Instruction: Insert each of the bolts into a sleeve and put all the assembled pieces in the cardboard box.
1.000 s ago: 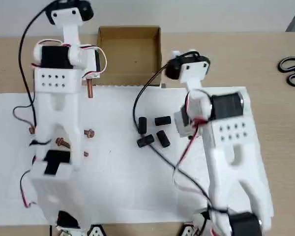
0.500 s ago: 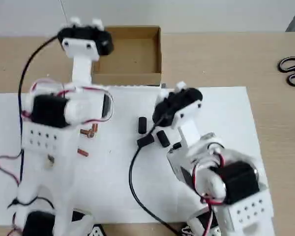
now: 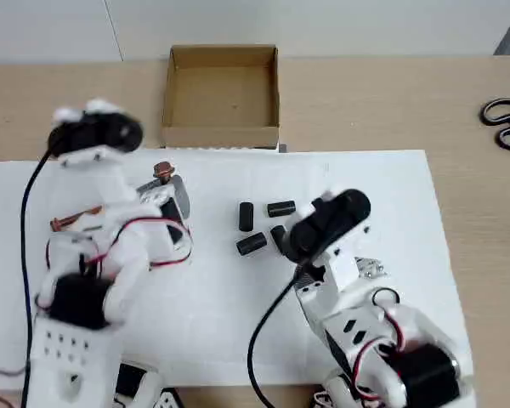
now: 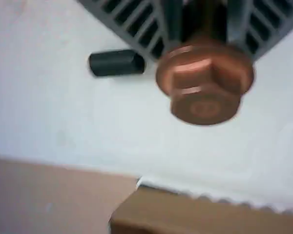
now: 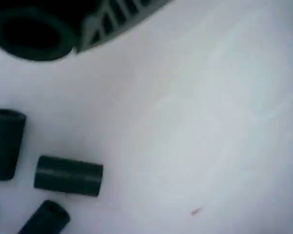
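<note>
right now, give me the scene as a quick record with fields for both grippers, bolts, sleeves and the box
left gripper: shut on a copper bolt, head out of the jaws, over the white sheet
right gripper: low, one sleeve right against it; grip unclear
loose sleeves: four, lying on the sheet close by
spare bolts: on the sheet by the left arm
cardboard box: open, beyond the sheet's far edge
assembled pieces: none yet

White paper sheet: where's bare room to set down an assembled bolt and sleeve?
Bare: the white paper sheet between the black sleeves and its right edge; its middle between the left arm and the sleeves; the wooden table between the brown cardboard box and black scissors. Crowded: the sleeves by the right arm, the copper bolts by the left arm.
</note>
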Tool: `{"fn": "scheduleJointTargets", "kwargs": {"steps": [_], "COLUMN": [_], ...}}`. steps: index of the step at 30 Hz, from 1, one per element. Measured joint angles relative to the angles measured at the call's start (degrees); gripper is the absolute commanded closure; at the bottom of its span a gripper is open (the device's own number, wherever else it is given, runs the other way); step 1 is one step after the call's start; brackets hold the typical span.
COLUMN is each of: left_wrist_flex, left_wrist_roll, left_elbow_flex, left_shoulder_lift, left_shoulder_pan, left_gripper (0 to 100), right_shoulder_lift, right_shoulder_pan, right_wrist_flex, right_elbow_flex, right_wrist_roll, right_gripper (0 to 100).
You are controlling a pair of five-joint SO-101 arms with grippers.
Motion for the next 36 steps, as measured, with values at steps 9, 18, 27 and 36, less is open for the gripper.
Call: {"fn": "scheduleJointTargets", "kwargs": {"steps": [9,18,27,36], "left_wrist_flex": [-11.43,-11.96,-11.96,-11.96], "left_wrist_roll": [6.24,14.42,17.58,17.58], "left_elbow_flex": [15.12,17.67,17.67,17.67], "left_shoulder_lift": [-16.79,-19.87,-19.87,-19.87], "left_shoulder_pan": [0.0,2.02,12.57,15.21], "left_gripper": [100,100,100,100], "right_shoulder_lift": [-16.26,-25.58,-25.67,-25.58], "right_shoulder_pan": [-0.7,-11.87,-16.79,-17.05], "right_wrist_flex": [-12.84,-21.89,-32.35,-32.53], "right_elbow_flex": [16.53,30.59,36.31,36.48], "right_wrist_roll": [0.0,3.78,4.31,4.31], "right_gripper": [99.5,99.5,99.5,99.5]}}
